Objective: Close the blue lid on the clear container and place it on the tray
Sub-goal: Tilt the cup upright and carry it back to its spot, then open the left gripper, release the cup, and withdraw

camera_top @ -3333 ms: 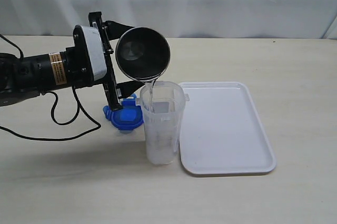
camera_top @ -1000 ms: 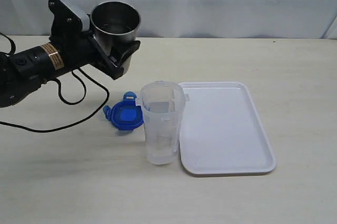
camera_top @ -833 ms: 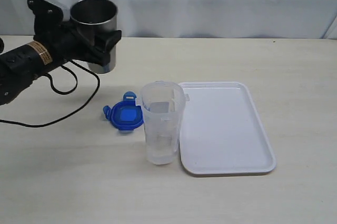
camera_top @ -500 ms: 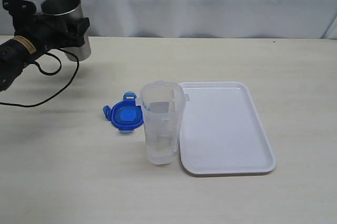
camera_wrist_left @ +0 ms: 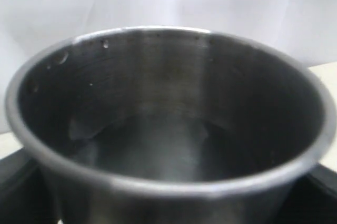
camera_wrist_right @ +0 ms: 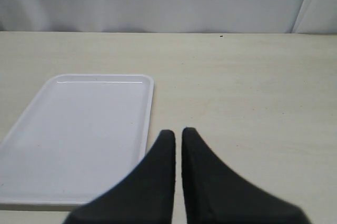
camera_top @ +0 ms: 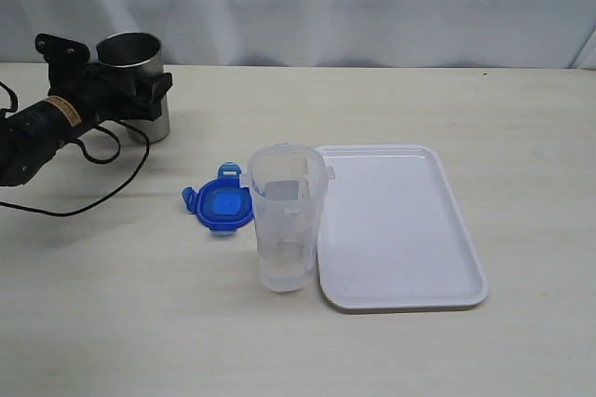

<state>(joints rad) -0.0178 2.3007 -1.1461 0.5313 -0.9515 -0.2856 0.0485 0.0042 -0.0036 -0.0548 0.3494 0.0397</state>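
Plainly, the blue lid (camera_top: 218, 205) and uncapped clear container (camera_top: 285, 220) are sitting off the tray (camera_top: 400, 220), the left gripper (camera_top: 135, 99) clasping a steel cup (camera_wrist_left: 168, 129), the right gripper (camera_wrist_right: 178, 140) closed empty.

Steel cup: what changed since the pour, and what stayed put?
The left end effector tipped the steel cup back upright, carried it from over the clear container to the table's far left and lowered it, still gripped. The blue lid, container and tray stayed put.

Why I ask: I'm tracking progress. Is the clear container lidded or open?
Open. The clear container has a bare rim; the blue lid lies on the table beside it.
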